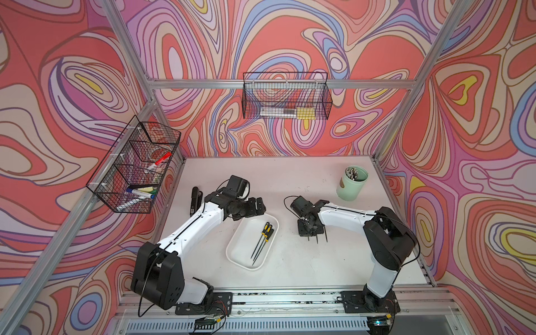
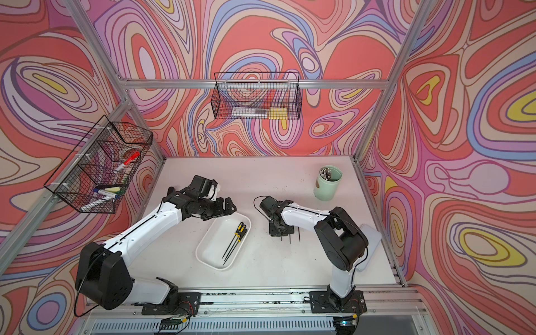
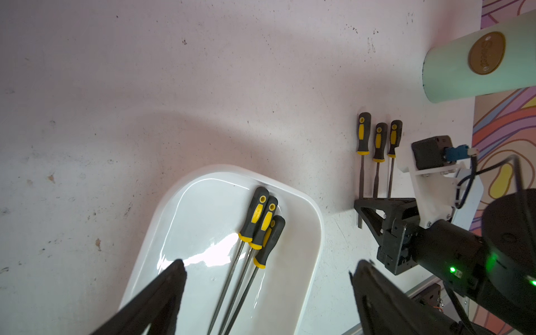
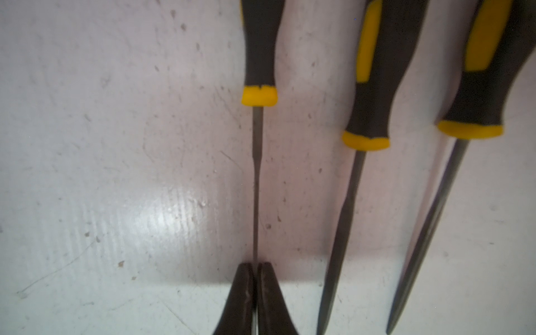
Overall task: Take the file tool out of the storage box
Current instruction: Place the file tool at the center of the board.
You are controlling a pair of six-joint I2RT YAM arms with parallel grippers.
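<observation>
Currently the table [image 1: 290,179] has the storage box [image 1: 245,243] lying between my two arms, closer to the left one.

- **Left gripper:** The left gripper [image 3: 269,265] points down over the far end of the box. Its jaws are spread wide and it holds nothing. It looks clear of the box, well above the table top.
- **Right gripper:** The right gripper [image 4: 255,269] is down at table level, with the box off to its left. It is pinched on the thin shaft of the held file [image 4: 255,179], which lies flat on the table outside the box.
- **Loose files:** Two loose files [image 4: 377,110] lie just beside the held one, roughly parallel to it. All three handles are on the far side of that hand.
- **Boxed files:** The boxed files [image 3: 262,223], three of them, lie directly below the left hand between its spread jaws. Their handles are bunched and touching just beyond the hand, and the shafts fan back toward that arm's base.

My read is three files out and three to go. The left arm is the nearer and free one for the next pick. The long axis of the boxed files crosses the left hand's closing line at a slant, not square. I'd roll the wrist a little and come down on one shaft below the handles, where they fan apart. The risk is that the bunched handles make the jaws take two files at once.
</observation>
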